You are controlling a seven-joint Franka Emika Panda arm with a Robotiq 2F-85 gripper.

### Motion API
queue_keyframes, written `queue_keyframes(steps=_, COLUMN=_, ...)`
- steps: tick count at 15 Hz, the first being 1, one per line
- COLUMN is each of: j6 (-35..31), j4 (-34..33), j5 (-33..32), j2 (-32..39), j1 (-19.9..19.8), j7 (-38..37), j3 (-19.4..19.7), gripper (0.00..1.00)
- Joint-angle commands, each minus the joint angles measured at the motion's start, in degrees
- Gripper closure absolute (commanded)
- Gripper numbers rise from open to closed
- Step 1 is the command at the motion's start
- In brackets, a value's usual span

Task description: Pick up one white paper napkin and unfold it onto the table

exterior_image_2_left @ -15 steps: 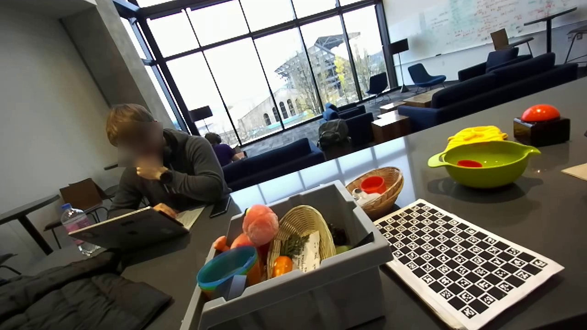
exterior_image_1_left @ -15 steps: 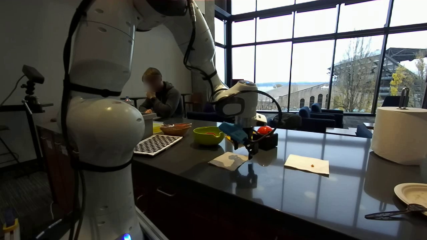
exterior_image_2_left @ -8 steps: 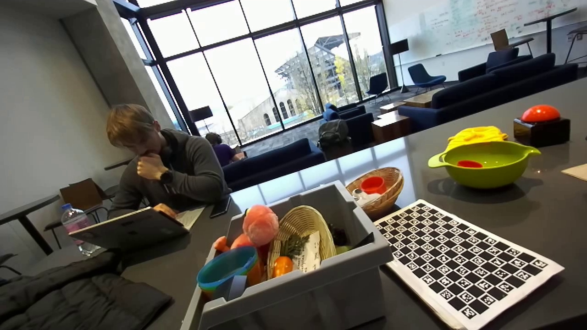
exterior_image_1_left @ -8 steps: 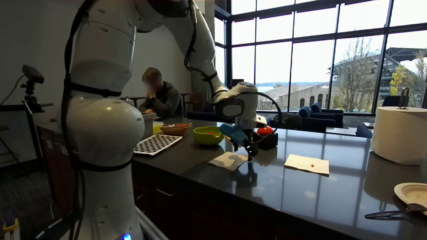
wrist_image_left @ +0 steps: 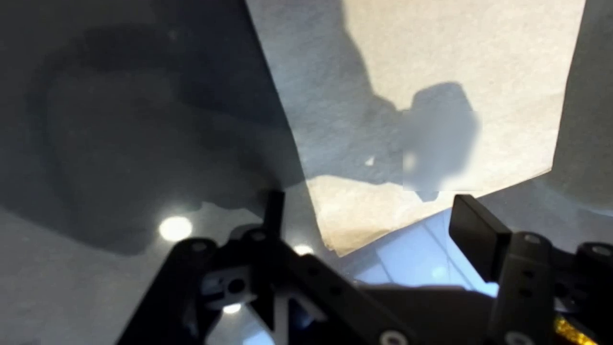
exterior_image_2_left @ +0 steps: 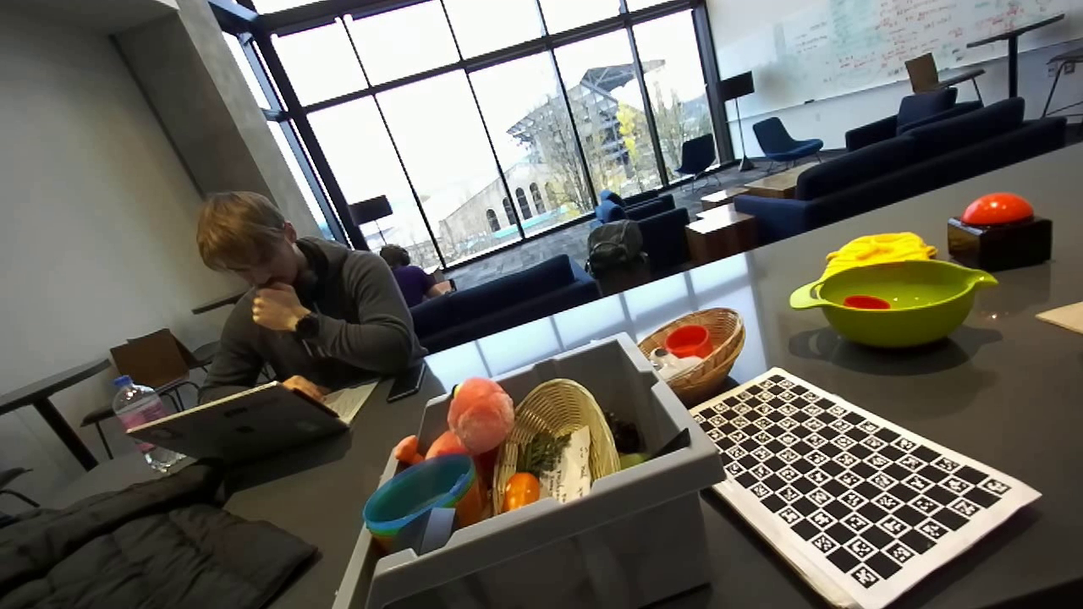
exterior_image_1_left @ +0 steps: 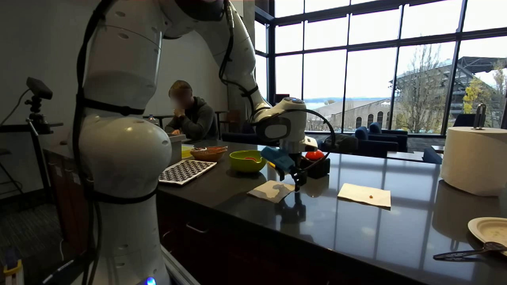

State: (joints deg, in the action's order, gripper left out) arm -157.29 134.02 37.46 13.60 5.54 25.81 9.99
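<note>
white paper napkin cream, patched with grey shadow; other napkin also cream, orange-brown speck on it; table glossy black, streaked with pale blue-white reflections; gripper black, wrist wrap blue; robot arm white, straps black; paper roll white; bowl lime green, small piece in it red; cloth yellow; button dome red, its box black; board black-and-white checkered, finer marks in paler squares; bin grey; plush toy coral pink; cup teal; basket tan; plate beige; utensil black

The folded, part-shadowed cream-white napkin lies flat on the glossy desk, upper right in the wrist view.
</note>
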Motion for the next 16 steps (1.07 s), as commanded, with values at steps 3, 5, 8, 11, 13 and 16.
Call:
queue_keyframes(steps=3, j6=-1.4, j4=0.2, j5=-0.9, j2=-0.8, j1=0.2, j7=0.3, j3=0.3, gripper=0.02)
queue_keyframes(steps=5, j6=-1.6, j4=0.1, j5=-1.1, j2=-0.8, j1=0.5, j7=0.1, j3=0.1, gripper=0.01)
queue_keyframes(steps=8, j6=-1.4, j4=0.2, j5=-4.1, j2=-0.5, j1=1.5, j7=-1.1, j3=0.7, gripper=0.01)
queue_keyframes(steps=11, j6=-0.2, j4=0.7, j5=-13.0, j2=-1.4, j1=-3.0, j7=-6.1, j3=-3.6, gripper=0.00)
queue_keyframes(steps=13, j6=0.8, j4=0.7, j5=-18.6, j2=-1.7, j1=-4.0, j7=-9.6, j3=-4.4, gripper=0.00)
queue_keyframes(steps=16, j6=2.3, j4=0.5, j5=-24.3, j2=-2.2, j1=-5.7, j7=-13.1, j3=-5.6, gripper=0.00)
